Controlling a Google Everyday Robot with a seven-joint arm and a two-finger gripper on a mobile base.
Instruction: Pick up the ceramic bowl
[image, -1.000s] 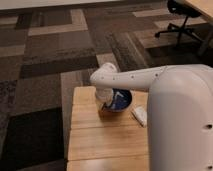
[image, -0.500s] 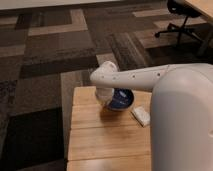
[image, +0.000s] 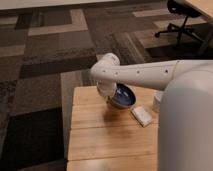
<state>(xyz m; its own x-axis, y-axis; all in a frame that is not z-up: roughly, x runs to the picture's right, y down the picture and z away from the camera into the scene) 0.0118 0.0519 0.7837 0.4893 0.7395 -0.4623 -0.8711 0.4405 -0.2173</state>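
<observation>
We cannot see much of the gripper (image: 111, 98): it hangs under the white arm (image: 137, 75) at the near left rim of the ceramic bowl (image: 124, 96), and the arm's wrist covers it. The bowl looks tilted above the wooden table (image: 105, 135), its left part hidden. A small white block (image: 142, 116) lies just beside it. Beyond the table we see patterned carpet (image: 45, 55) and an office chair (image: 181, 15), cut off at the top.

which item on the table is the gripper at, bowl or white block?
The dark-blue ceramic bowl: the gripper is at its left rim. The white block lies apart, to the bowl's right and nearer the camera.
</observation>
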